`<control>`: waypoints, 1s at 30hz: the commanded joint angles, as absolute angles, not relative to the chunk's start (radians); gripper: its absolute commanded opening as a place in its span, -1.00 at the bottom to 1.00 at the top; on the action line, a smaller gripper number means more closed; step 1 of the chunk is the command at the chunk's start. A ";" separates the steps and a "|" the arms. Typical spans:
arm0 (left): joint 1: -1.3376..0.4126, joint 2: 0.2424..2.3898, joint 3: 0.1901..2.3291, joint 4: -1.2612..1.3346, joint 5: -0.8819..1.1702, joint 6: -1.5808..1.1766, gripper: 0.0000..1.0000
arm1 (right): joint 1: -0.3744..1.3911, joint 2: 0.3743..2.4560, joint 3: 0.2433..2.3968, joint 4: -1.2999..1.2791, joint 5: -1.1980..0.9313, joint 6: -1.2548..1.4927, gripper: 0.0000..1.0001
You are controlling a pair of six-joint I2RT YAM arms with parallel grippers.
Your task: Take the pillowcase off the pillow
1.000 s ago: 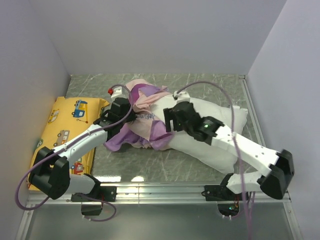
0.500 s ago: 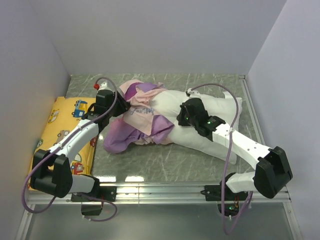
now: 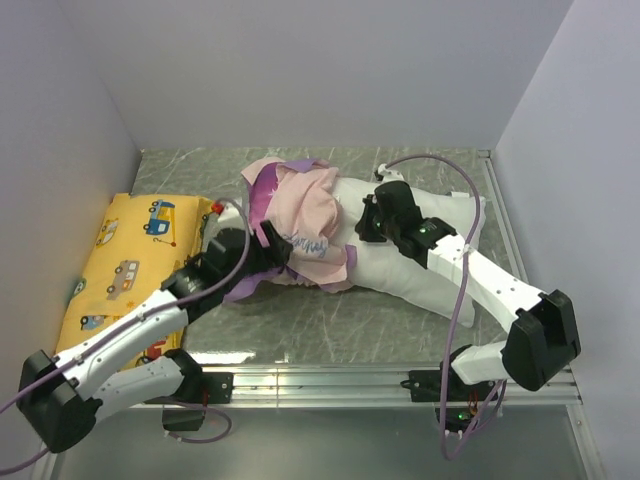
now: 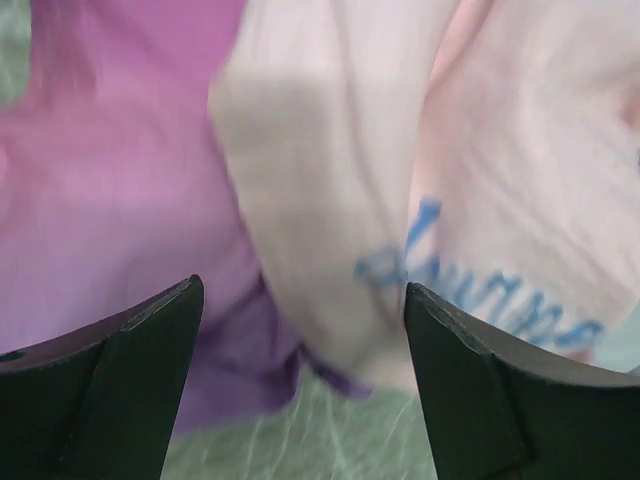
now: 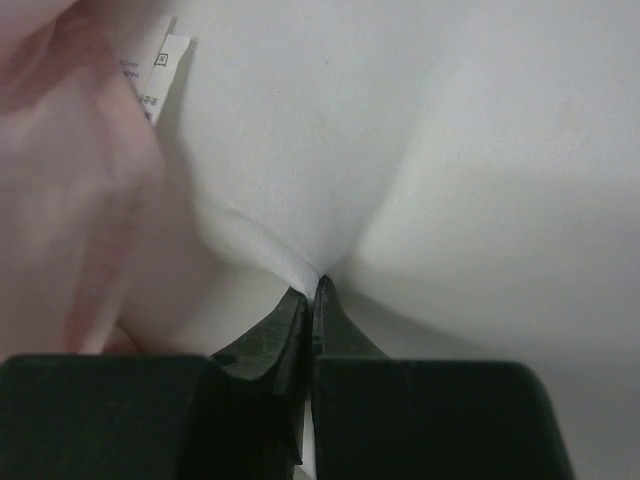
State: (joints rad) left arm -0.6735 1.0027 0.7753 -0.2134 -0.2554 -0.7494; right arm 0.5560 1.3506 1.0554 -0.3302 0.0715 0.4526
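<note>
The big white pillow (image 3: 425, 265) lies long-ways from left to right, and the pink and purple pillowcase (image 3: 305, 215) is bunched up on its left end. The right claw (image 5: 312, 285) is squeezed tight on a little pinch of the pillow's white cloth. The left claw (image 4: 300, 300) is wide apart and holds nothing; it is the nearer one, with the pillowcase just in front of it, so I think it should grab there and pull left, away from the right claw.
</note>
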 commanded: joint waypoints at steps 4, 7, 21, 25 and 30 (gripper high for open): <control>-0.822 0.934 0.609 -0.193 -0.402 -0.853 0.77 | 0.534 1.388 1.124 -0.367 0.081 0.431 -1.00; -0.830 0.985 0.612 -0.138 -0.391 -0.844 0.79 | 0.534 1.394 1.124 -0.368 0.078 0.433 -1.00; -0.589 1.034 0.770 -0.334 -0.640 -0.899 -0.99 | 0.413 1.289 1.117 -0.442 0.095 0.397 -1.00; -0.363 0.913 0.727 -0.379 -0.620 -0.940 -0.99 | 0.255 1.232 1.126 -0.456 0.032 0.390 -1.00; -0.138 0.853 0.606 -0.305 -0.431 -0.965 -0.99 | 0.161 1.229 1.160 -0.457 -0.018 0.410 -1.00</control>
State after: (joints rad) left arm -0.2459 0.8673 0.6685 -0.2958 -0.4423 -0.9482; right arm 0.2207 1.2568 1.0973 -0.4374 -0.0952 0.4294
